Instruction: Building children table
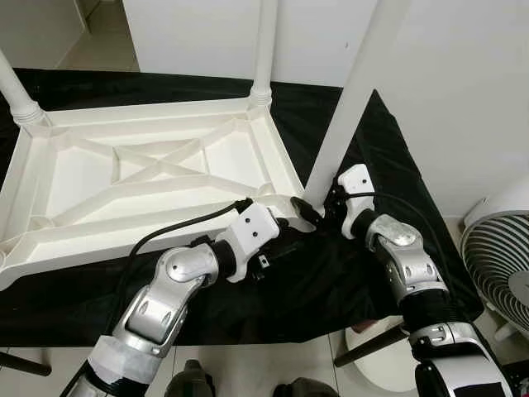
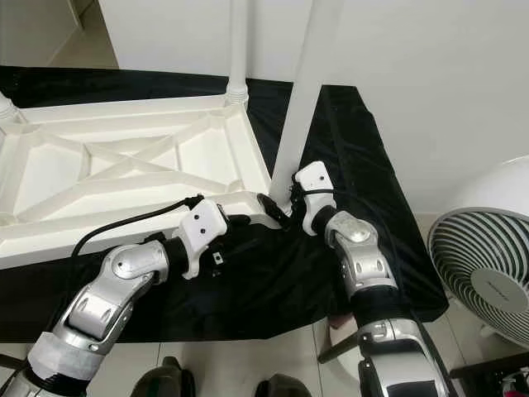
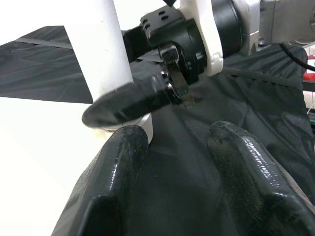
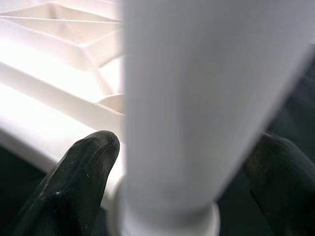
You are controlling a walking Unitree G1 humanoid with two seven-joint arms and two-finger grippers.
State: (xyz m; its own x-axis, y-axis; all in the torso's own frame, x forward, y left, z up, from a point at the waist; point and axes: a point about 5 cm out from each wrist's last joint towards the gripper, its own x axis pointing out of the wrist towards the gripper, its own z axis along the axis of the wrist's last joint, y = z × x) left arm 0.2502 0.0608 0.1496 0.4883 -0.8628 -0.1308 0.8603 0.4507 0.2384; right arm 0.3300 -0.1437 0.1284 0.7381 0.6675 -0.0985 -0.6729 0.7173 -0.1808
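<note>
Two silver arms reached forward from the bottom of the head views, over a black cloth (image 1: 331, 289) spread over a table. On the left lay the white plastic table top (image 1: 149, 178), turned upside down, with its crossed ribs facing up; it rested on the cloth. Two white round legs already stood in its far corners, one at the far left (image 1: 16, 95) and one at the far right (image 1: 264, 58). The left gripper (image 1: 287, 237) was at the near right corner of the table top, its fingers (image 3: 120, 162) spread apart and holding nothing, with only cloth between them in the left wrist view. Just beside it, the long white leg (image 1: 351, 99) stood tilted at this same corner, its lower end at the socket. The right gripper (image 1: 326, 207) was around the base of this leg, one black finger (image 4: 78, 177) on each side, clamped on it. At the far right stood a white round fan (image 1: 500, 260) on the tiled floor.
</note>
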